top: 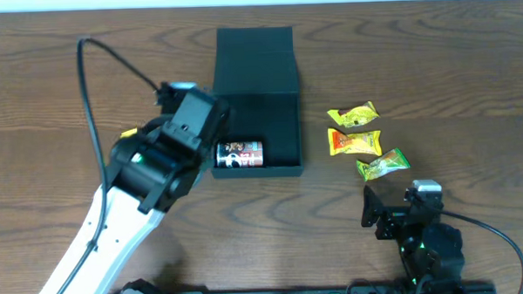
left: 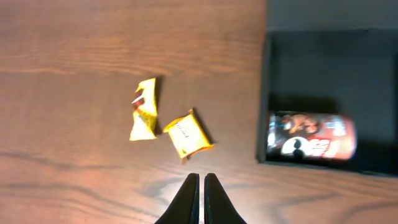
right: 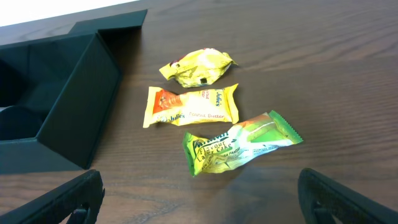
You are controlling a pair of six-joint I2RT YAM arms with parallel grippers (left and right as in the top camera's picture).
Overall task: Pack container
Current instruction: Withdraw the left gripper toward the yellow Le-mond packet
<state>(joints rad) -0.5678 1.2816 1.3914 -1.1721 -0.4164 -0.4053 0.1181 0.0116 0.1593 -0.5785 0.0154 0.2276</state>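
Nearest, the right gripper point(right: 199, 198) gapes wide and empty. The left gripper point(left: 200, 198) is pinched closed on nothing. Three snack packets point(right: 193, 106) lie at 3 o'clock of the container point(top: 278, 120), which sits mid-table with its lid open toward 12. Inside it, one can point(top: 240, 154) lies at 7 o'clock. The box is probably light, stiff cardboard, best steadied by a side wall.

Can point(top: 240, 154) in container point(top: 274, 120) by front wall, three packets point(top: 355, 142) right of it, two packets point(left: 186, 134) left
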